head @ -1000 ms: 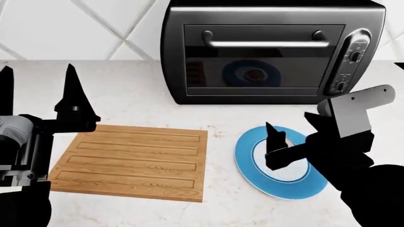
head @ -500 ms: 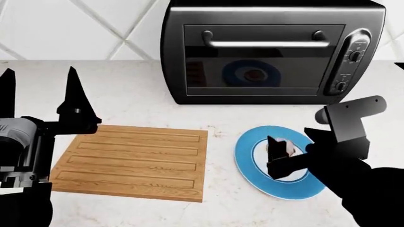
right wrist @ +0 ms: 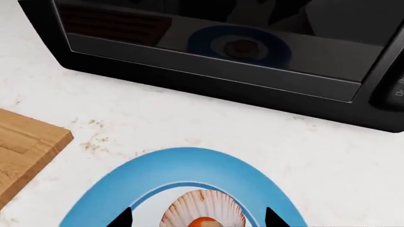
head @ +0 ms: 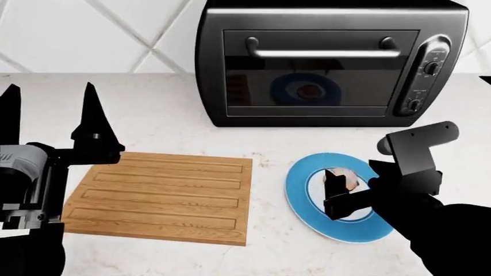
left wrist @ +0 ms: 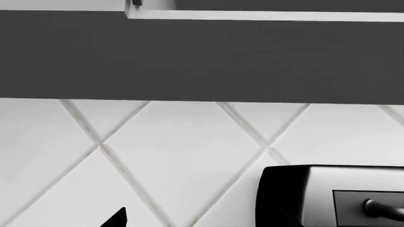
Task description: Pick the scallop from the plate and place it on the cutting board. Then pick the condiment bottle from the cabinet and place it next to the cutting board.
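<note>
Right gripper (right wrist: 197, 218) fingers (right wrist: 122, 220) astride scallop (right wrist: 203, 209) on plate (right wrist: 126, 182)

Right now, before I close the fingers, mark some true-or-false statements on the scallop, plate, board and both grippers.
1. The scallop lies on the plate. True.
2. The right gripper is open, fingers either side of the scallop. True.
3. The cutting board holds the scallop. False: it is bare.
4. The left gripper is shut on a bottle. False: it is open, holding nothing.
5. The plate touches the cutting board. False: countertop shows between them.
</note>
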Controlling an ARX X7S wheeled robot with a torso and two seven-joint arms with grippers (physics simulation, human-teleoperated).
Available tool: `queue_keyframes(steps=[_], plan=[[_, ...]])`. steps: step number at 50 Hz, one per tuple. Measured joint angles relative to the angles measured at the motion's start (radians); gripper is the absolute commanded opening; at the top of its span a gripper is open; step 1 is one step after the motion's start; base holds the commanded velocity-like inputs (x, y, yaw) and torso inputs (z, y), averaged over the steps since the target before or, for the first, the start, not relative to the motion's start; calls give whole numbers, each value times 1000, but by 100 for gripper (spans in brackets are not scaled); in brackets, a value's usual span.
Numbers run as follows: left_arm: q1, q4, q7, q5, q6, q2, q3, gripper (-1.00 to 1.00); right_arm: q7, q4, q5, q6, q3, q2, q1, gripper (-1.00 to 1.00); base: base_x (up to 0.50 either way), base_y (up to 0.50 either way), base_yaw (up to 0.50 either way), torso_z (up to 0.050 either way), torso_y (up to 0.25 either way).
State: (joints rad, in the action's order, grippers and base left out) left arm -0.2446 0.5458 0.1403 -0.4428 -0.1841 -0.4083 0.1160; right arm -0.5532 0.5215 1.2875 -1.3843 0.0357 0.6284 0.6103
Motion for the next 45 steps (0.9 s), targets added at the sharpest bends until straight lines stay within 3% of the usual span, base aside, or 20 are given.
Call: queue_keyframes(steps=[45], plan=[[4, -7, 4, 0, 12, -9, -12, 100, 34, -58, -55, 63, -81, 15, -14, 100, 0, 0, 0, 0, 0]])
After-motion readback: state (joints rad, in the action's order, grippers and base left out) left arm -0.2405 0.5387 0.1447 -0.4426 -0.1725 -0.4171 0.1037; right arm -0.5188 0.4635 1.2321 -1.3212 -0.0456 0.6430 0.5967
